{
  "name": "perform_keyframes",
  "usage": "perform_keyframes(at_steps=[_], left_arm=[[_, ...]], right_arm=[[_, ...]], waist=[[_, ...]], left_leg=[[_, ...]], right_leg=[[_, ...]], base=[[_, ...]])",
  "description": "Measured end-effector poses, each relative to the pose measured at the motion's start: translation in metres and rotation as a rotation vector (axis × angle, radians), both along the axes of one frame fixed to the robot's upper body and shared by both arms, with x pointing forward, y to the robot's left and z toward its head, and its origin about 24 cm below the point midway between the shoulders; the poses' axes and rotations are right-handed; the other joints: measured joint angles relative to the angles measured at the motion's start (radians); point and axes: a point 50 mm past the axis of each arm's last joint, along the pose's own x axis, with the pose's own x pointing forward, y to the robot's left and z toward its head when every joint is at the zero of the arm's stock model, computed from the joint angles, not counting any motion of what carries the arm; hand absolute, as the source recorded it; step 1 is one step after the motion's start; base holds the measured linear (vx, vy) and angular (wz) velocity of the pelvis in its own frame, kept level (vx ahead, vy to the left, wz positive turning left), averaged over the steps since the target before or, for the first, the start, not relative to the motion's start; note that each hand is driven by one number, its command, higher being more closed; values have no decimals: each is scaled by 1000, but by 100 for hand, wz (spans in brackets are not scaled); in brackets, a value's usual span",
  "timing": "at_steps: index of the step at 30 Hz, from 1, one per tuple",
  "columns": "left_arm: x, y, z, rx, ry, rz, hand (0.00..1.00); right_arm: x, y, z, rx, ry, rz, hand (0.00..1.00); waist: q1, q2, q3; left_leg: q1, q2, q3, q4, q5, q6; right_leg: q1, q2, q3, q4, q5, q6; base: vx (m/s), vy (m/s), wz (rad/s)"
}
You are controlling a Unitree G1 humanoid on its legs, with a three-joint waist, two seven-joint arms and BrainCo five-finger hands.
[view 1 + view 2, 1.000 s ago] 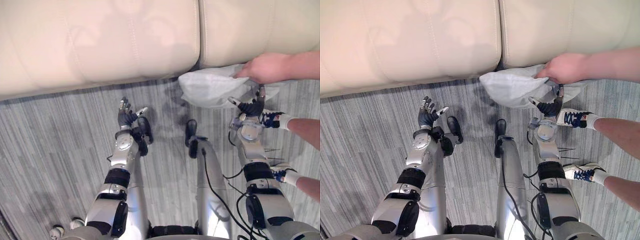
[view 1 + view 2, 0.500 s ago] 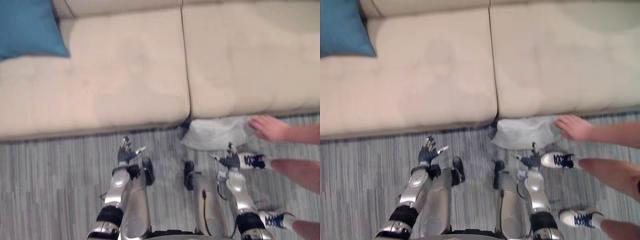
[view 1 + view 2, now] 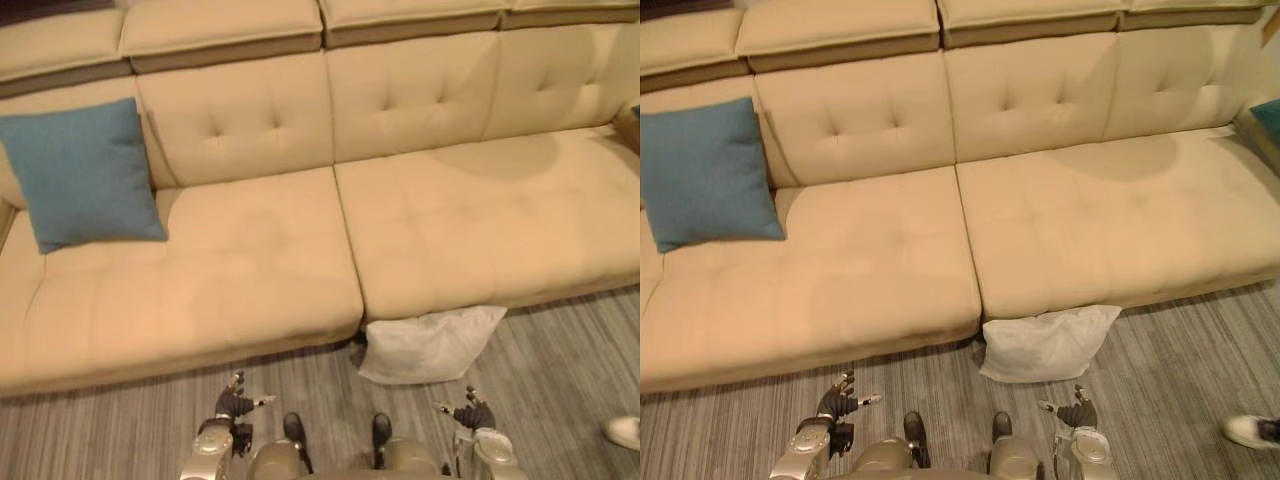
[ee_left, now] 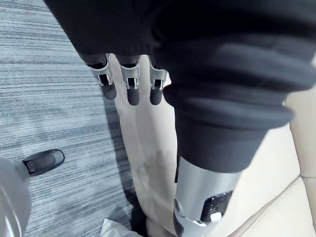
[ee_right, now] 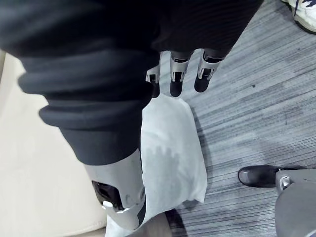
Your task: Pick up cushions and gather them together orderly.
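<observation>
Left eye view: the white cushion [image 3: 430,345] lies on the grey striped floor [image 3: 560,370], propped against the front of the beige sofa [image 3: 250,270], just below the seam between the two seat pads. It sits slightly to the robot's right of centre. A blue cushion [image 3: 85,172] stands upright at the sofa's left end, leaning on the backrest, well apart from the white one. In the right eye view a teal corner [image 3: 1267,118] shows at the sofa's far right edge. It may be a third cushion, but too little shows to tell.

The right hand [image 3: 472,414] is rising over the floor, near the white cushion's lower edge and not touching it. In the right wrist view its fingers [image 5: 177,84] are straight and released, with the cushion directly past them. The left hand [image 3: 237,405] hangs above bare floor further left, fingers likewise spread and empty. A person's shoe [image 3: 624,431] is at the right edge.

The step in hand looks like straightening up, away from the fallen cushion; nothing is picked up yet. Picking it up would call for reaching the right hand forward and down, closing on the cushion's near edge or corner. The cushion then has to be lifted onto the seat and carried leftward to rest beside the blue one. The soft filling will likely sag, so a second hand may help.
</observation>
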Motion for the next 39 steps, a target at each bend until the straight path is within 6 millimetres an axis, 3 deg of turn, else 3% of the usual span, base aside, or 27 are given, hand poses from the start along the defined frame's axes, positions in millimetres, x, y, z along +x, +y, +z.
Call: perform_keyframes(at_steps=[6,9,10,11,13,14,15,16,17,20,21,24,25,26,27,28,29,30,31,32,33,36,38,39], left_arm=[[-9,1,-6,1,51,6,0],[-9,1,-6,3,52,6,0],[-9,1,-6,4,52,6,0],[-9,1,-6,3,50,6,0],[-8,2,-5,4,46,6,0],[-8,3,-5,6,46,5,0],[-7,6,-4,15,45,4,0],[-7,10,-4,26,49,4,0],[-6,12,-3,31,48,6,0],[2,13,0,29,24,22,0],[5,11,1,23,15,22,0],[3,7,-1,10,20,28,0],[-1,5,-3,3,30,32,0],[-6,3,-5,-4,44,36,0],[-10,-1,-7,-17,54,41,0],[-12,-3,-8,-23,57,43,0],[-14,-7,-9,-36,62,48,0],[-19,-11,-11,-47,71,53,0],[-20,-12,-10,-59,57,71,0],[-20,-13,-10,-62,56,72,0],[-20,-12,-10,-62,53,80,0],[-18,-7,-8,-61,36,116,0],[-19,-10,-10,-74,46,126,0],[-20,-9,-10,-72,47,127,0]], right_arm=[[-8,-2,-3,6,26,-18,0],[1,-1,-1,6,6,-8,0],[7,0,1,7,-6,-2,0],[8,1,2,7,-8,-2,0],[16,1,4,4,-24,5,0],[18,2,5,3,-28,8,0],[24,4,7,3,-41,17,0],[26,4,8,3,-46,22,0],[25,4,7,2,-42,22,0],[27,-6,11,-29,-51,27,0],[29,-9,13,-39,-56,27,0],[23,-10,11,-48,-38,41,0],[24,-8,11,-49,-38,52,0],[25,-7,11,-51,-36,67,0],[27,-6,12,-56,-38,80,0],[29,-6,13,-60,-39,85,0],[32,-7,14,-71,-42,93,0],[34,-10,16,-90,-44,105,0],[37,-11,18,-100,-51,111,0],[38,-12,18,-105,-51,111,0],[41,-12,20,-110,-59,114,0],[51,-8,24,-128,-77,148,0],[51,-11,25,-146,-74,156,0],[52,-12,25,-149,-73,161,0]], waist=[[-5,-4,-5],[-6,-12,-3],[-8,-15,1],[-11,-17,3],[-11,-12,7],[-10,-12,7],[-10,-14,6],[-9,-26,6],[-9,-32,5],[-26,-5,19],[-34,12,28],[-32,26,35],[-25,31,38],[-13,33,45],[-3,26,56],[-1,30,59],[4,41,69],[18,37,76],[38,51,80],[50,59,77],[73,81,73],[71,53,70],[69,41,76],[69,36,78]], left_leg=[[79,-4,83,-56,8,0],[77,-2,186,-55,-5,-3],[76,10,235,-54,-20,-11],[77,15,265,-50,-27,-16],[77,73,372,18,-69,-17],[78,85,401,38,-77,-17],[78,124,465,107,-93,-25],[83,142,491,158,-106,-36],[88,151,497,185,-115,-48],[138,186,502,210,-133,-72],[151,213,504,242,-137,-78],[148,300,498,412,-127,-63],[130,349,464,534,-92,-8],[84,365,351,645,-67,39],[37,317,218,688,-137,-22],[10,280,156,696,-175,-48],[-33,203,57,682,-218,-72],[-74,132,-16,635,-235,-69],[-114,61,-82,530,-233,-72],[-119,36,-112,462,-227,-79],[-122,9,-150,338,-174,2],[-78,-43,-160,310,-202,50],[-43,-66,-163,310,-225,76],[-10,-86,-165,304,-237,89]], right_leg=[[6,15,108,-31,39,5],[-59,29,198,-36,69,10],[-80,18,164,-49,67,-10],[-91,4,101,-49,71,-33],[-108,-88,-300,-15,38,-127],[-109,-114,-405,7,27,-144],[-113,-179,-604,81,13,-188],[-121,-219,-676,144,53,-228],[-134,-231,-681,174,86,-208],[-146,-187,-585,206,41,-72],[-151,-161,-556,211,12,-81],[-157,-110,-487,233,-27,-84],[-151,-80,-441,232,-40,-92],[-133,-60,-391,210,-40,-99],[-122,-50,-349,192,-39,-104],[-116,-47,-326,185,-39,-105],[-97,-46,-296,173,-39,-105],[-86,-40,-250,164,-36,-111],[-72,-31,-213,162,-35,-101],[-73,-24,-196,164,-30,-86],[-75,2,-155,175,-32,-59],[-78,-27,-110,199,-60,-7],[-84,-68,-110,295,-98,40],[-115,-95,-95,418,-112,62]], base=[[-69,23,-52],[-113,19,-107],[-115,1,-122],[-98,-3,-131],[-37,4,-140],[55,-13,-156],[108,-64,-152],[130,-96,-148],[127,-177,-128],[92,-161,-94],[142,-177,-98],[143,-173,-94],[169,-142,-117],[205,-90,-142],[134,-39,-113],[146,47,-96],[160,62,-97],[250,119,-133],[209,133,-121],[251,210,-128],[272,200,-97],[231,171,-32],[224,214,18],[183,187,34]])
